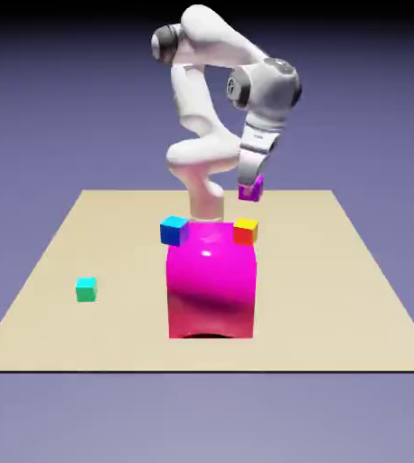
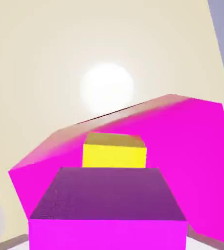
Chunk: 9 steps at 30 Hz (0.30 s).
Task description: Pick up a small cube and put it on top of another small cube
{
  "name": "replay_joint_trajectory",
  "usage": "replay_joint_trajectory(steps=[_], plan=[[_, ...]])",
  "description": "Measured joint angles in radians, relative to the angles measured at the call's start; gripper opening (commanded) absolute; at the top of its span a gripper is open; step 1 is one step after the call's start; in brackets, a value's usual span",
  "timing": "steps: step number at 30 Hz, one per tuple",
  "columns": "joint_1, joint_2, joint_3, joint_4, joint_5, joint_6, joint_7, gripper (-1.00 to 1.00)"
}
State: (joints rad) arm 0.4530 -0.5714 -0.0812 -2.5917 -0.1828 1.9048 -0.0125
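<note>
above frame centre our gripper (image 1: pixel 250 188) clamps the small cube (image 1: pixel 250 190) — a skewed release could tip it off the yellow cube (image 1: pixel 245 231).

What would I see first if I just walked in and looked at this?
The big glossy magenta block in the middle of the tan table grabs your eye first. Just above and behind it, the white robot's gripper holds a tiny magenta-purple cube in the air, over a little yellow cube. A blue cube sits by the block's other corner, and a teal cube sits alone toward the exterior view's left.
</note>
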Motion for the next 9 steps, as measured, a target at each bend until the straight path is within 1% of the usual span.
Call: replay_joint_trajectory(steps=[2,3,5,9], plan=[[-0.006,0.019,-0.009,-0.067,-0.011,0.087,0.005,-1.0],[-0.007,0.024,-0.011,-0.082,-0.014,0.107,0.006,1.0],[-0.007,0.024,-0.011,-0.082,-0.016,0.108,0.007,1.0],[0.005,-0.015,0.007,0.052,0.007,-0.066,-0.003,1.0]])
